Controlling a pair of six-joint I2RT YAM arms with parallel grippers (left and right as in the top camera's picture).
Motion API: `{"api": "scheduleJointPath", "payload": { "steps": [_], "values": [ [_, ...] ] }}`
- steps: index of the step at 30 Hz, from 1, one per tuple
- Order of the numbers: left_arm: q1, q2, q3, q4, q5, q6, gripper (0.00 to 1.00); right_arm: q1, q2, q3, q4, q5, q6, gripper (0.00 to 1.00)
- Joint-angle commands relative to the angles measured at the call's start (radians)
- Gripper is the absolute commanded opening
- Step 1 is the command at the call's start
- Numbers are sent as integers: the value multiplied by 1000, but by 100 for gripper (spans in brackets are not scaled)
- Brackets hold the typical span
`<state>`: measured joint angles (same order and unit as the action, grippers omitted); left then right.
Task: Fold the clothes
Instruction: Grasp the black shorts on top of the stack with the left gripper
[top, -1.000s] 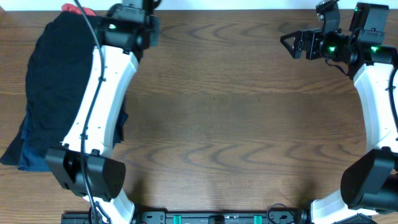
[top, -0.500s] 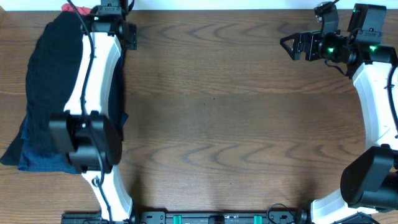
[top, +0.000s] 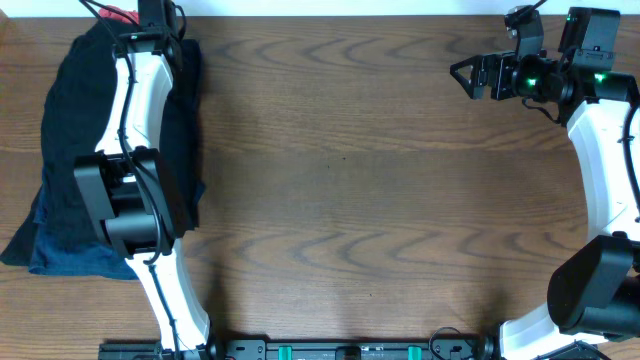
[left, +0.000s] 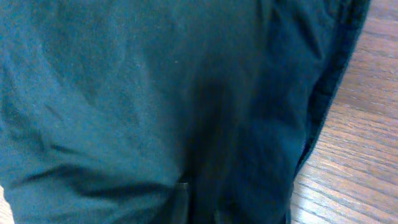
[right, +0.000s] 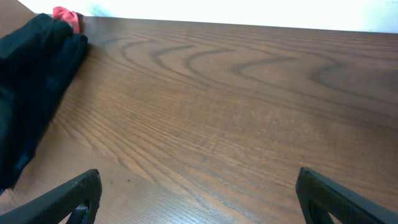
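Observation:
A pile of dark navy and black clothes (top: 75, 150) lies heaped at the table's left side. A blue piece pokes out at its front left, and a red cloth (top: 118, 14) shows at its back edge. My left arm stretches over the pile, with the left gripper (top: 155, 12) at the pile's far edge. The left wrist view is filled with dark teal fabric (left: 124, 93), and the fingers do not show. My right gripper (top: 462, 70) is open and empty at the back right, far from the clothes (right: 31, 81).
Bare brown wooden table (top: 380, 200) spans the middle and right. A strip of wood (left: 354, 162) shows beside the fabric in the left wrist view. The table's white back edge (right: 249, 12) lies beyond the right gripper (right: 199, 177). The red cloth (right: 65, 17) also shows there.
My left arm has swung left and down, from the pile's right edge to over the pile's far edge. The right arm has not moved.

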<state>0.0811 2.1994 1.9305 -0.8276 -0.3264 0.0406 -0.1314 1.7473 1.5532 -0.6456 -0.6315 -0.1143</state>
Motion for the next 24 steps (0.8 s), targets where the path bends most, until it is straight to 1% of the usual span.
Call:
{"api": "scheduleJointPath", "payload": {
  "steps": [1, 7, 11, 19, 23, 24],
  "values": [
    [-29, 2, 15, -8, -8, -16, 6, 3, 7, 4, 2, 0, -14, 96],
    [-95, -32, 15, -36, -8, -15, 6, 3, 7, 4, -2, 0, -14, 95],
    [-156, -101, 15, -59, -8, -16, 6, 3, 7, 4, -2, 2, -14, 96],
    [-350, -300, 15, -68, -7, -17, 6, 3, 7, 4, -2, 3, -14, 95],
    [-434, -328, 15, -61, 4, -33, 6, -1, 7, 4, -1, 3, -14, 95],
    [-450, -327, 15, -61, 5, -52, 6, -2, 7, 4, -2, 3, -14, 95]
  ]
}}
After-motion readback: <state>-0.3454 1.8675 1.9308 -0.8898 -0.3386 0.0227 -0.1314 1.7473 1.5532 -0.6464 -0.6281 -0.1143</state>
